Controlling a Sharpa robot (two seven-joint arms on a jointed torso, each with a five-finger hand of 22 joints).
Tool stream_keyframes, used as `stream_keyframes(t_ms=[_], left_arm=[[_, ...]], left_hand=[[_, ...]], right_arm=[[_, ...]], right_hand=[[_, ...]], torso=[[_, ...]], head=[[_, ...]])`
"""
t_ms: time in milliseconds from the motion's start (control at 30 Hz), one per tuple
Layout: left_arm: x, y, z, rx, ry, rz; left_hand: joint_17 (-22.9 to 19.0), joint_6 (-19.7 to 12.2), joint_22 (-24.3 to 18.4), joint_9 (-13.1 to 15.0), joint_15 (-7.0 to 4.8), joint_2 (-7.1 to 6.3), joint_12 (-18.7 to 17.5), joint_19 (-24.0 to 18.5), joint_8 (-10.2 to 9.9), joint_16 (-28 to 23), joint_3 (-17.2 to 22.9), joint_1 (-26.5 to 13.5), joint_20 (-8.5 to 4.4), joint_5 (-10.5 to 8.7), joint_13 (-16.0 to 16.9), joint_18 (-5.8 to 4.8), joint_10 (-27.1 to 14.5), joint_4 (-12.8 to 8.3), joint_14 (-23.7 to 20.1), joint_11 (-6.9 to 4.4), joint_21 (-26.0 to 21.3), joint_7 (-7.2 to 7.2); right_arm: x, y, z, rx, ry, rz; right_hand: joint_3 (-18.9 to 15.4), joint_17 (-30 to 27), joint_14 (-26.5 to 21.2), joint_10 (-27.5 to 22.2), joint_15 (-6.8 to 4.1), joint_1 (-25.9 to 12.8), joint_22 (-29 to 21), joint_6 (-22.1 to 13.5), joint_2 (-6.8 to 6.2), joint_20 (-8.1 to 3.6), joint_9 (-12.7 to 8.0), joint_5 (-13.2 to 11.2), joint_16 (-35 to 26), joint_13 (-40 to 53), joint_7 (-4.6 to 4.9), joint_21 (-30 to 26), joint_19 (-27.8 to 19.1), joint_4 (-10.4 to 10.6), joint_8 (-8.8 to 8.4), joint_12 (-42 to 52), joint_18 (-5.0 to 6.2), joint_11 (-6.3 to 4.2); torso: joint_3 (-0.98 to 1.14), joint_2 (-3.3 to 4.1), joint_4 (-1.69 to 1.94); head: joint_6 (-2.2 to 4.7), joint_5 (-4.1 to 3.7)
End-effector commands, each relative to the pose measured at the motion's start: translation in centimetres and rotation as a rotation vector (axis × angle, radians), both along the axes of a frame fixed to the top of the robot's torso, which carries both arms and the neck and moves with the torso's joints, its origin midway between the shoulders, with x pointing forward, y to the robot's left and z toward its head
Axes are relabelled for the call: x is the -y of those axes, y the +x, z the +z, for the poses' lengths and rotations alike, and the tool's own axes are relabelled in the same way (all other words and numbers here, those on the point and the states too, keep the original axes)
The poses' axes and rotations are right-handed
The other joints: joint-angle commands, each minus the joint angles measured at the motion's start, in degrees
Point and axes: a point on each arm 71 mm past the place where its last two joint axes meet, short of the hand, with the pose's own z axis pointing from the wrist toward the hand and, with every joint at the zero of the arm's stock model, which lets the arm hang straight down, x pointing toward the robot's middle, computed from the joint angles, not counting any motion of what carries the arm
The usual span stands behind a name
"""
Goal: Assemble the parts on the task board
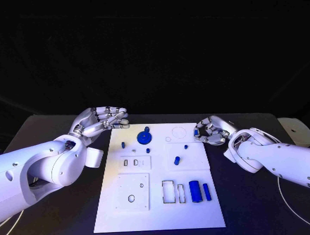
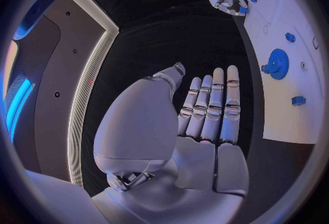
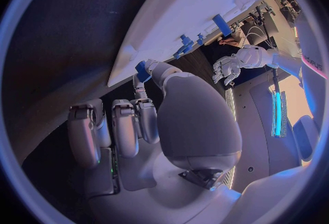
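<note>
White task board [image 1: 158, 205] at the middle of the black table [image 1: 254, 205], no readable writing or labels anywhere on it. On the board: a blue gear [image 1: 144, 136] near the far edge, a small blue peg [image 1: 176, 160] mid-board, a blue cylinder [image 1: 194, 189] and a slimmer blue bar [image 1: 207, 192] side by side near the right edge. Left hand [image 1: 102, 121] just off the far-left corner, fingers straight and together, holding nothing. Right hand [image 1: 212, 131] at the far-right corner, pinching a small blue part [image 3: 142, 69] between thumb and fingertip.
</note>
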Motion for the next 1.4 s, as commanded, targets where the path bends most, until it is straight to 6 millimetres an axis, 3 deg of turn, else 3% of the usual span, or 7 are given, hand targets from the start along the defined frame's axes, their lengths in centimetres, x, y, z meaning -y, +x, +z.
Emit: stream_keyframes(t_ms=[33,267,367,667,867,1000,1400], left_arm=[[0.2,0.0,0.1,0.009,-0.004,-0.015],[0.0,0.1,0.1,0.009,-0.002,-0.008],[0.0,0.3,0.0,0.008,-0.001,-0.006],[0.3,1.0,-0.3,0.008,0.002,-0.001],[0.6,1.3,-0.5,0.006,0.003,-0.002],[0.7,1.4,-0.5,0.005,0.003,-0.003],[0.7,1.5,-0.5,0.004,0.003,-0.005]], left_hand=[[0.1,-0.2,-0.1,0.0,-0.09,-0.06,-0.2,0.0,-0.1,-0.4,0.2,-0.5,0.34,0.1,0.1,0.79,0.3,-0.3,-0.2,-0.09,-0.3,0.75],[0.1,-0.2,-0.1,0.0,-0.08,-0.02,-0.3,0.0,-0.1,-0.4,0.3,-0.4,0.34,0.09,0.0,0.79,0.3,-0.4,-0.2,-0.06,-0.3,0.78],[0.1,-0.3,-0.1,0.0,-0.07,-0.07,-0.3,0.0,-0.1,-0.5,0.3,-0.5,0.34,0.1,0.0,0.78,0.2,-0.4,-0.2,-0.05,-0.3,0.79],[0.1,-0.3,-0.1,-0.1,-0.06,-0.05,-0.4,0.0,-0.2,-0.5,0.3,-0.5,0.35,0.1,0.0,0.77,0.2,-0.4,-0.2,-0.04,-0.3,0.78],[0.2,-0.3,-0.2,-0.1,-0.05,-0.05,-0.4,0.0,-0.2,-0.5,0.3,-0.5,0.36,0.1,0.0,0.77,0.2,-0.4,-0.2,-0.05,-0.3,0.77],[0.2,-0.3,-0.2,-0.1,-0.05,-0.05,-0.4,0.0,-0.2,-0.5,0.3,-0.5,0.36,0.1,0.0,0.77,0.2,-0.4,-0.2,-0.05,-0.3,0.77],[0.2,-0.3,-0.2,-0.1,-0.04,-0.03,-0.4,-0.1,-0.2,-0.6,0.3,-0.5,0.37,0.1,0.0,0.77,0.3,-0.5,-0.3,-0.05,-0.4,0.75]], right_arm=[[0.1,-0.2,0.3,0.031,0.021,-0.052],[-2.6,-2.1,1.2,0.025,0.03,-0.046],[-4.8,-3.1,1.9,0.027,0.028,-0.013],[-11.4,-5.0,2.8,0.033,-0.014,0.119],[-14.9,-5.3,2.1,0.025,-0.066,0.179],[-16.6,-5.4,1.3,0.018,-0.095,0.206],[-20.2,-6.5,-1.0,-0.006,-0.149,0.27]], right_hand=[[0.4,15.1,6.0,2.0,-0.37,0.2,15.1,0.2,1.08,-0.54,0.5,0.4,0.2,10.6,-0.21,0.3,6.1,-0.1,0.42,-0.1,-0.82,-0.46],[1.2,15.1,6.0,1.8,-0.47,0.7,15.1,-0.4,1.71,-0.72,0.7,0.6,0.2,10.3,-0.21,0.3,6.1,-0.9,0.62,-0.4,-0.82,-0.53],[2.0,15.1,6.0,1.8,-0.5,0.8,15.1,-0.7,1.97,-0.78,1.0,-1.8,0.2,10.3,-0.2,0.3,6.1,-1.7,1.01,-0.5,-0.82,-0.49],[2.1,15.1,6.0,1.9,-0.46,0.3,15.1,-0.8,1.91,-0.77,1.1,-2.2,0.2,10.4,-0.13,0.3,6.1,-1.6,1.09,-0.4,-0.82,-0.46],[2.3,15.1,6.0,1.9,-0.47,0.2,15.1,-0.6,1.93,-0.77,1.2,-2.3,0.2,10.4,-0.21,0.3,6.1,-1.6,1.26,-0.4,-0.82,-0.5],[2.3,15.1,6.0,1.9,-0.47,0.2,15.1,-0.6,1.93,-0.77,1.2,-2.3,0.2,10.4,-0.21,0.3,6.1,-1.6,1.26,-0.4,-0.82,-0.5],[2.2,15.1,6.0,1.9,-0.5,-1.1,15.1,-0.7,1.35,-0.8,1.4,-2.3,0.2,10.4,-0.26,0.3,6.1,-1.4,1.55,-0.4,-0.82,-0.56]], torso=[[-0.07,-0.09,-0.1],[-0.21,-0.41,-0.24],[-0.27,-0.65,-0.24],[-0.58,-1.44,-0.04],[-0.77,-1.82,0.22],[-1.0,-1.93,0.37],[-0.95,-1.77,0.34]], head=[[-0.08,-0.07],[-0.31,0.03],[-0.6,0.37],[-1.53,1.41],[-2.1,1.71],[-2.42,2.0],[-3.06,2.87]])
